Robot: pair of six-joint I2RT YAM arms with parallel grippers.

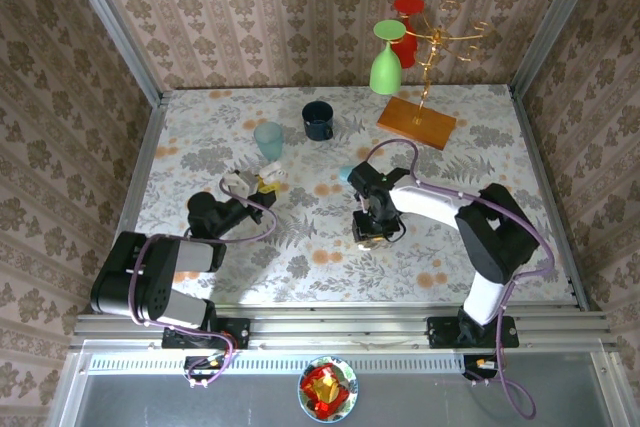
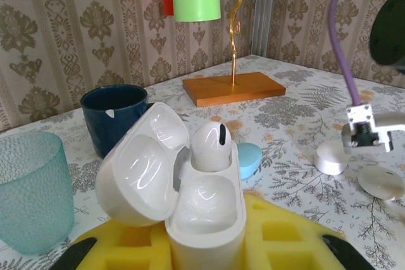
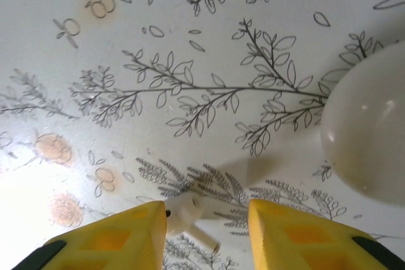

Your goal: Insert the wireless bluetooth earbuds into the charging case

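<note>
Fingers of right arm point down, parted around earbud (left fingers grip charging case).

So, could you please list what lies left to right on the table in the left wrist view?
Teal tumbler → navy mug → open charging case → light blue disc → small white round piece → white pebble-shaped case.

No writing, label, brand or number can be read anywhere.
</note>
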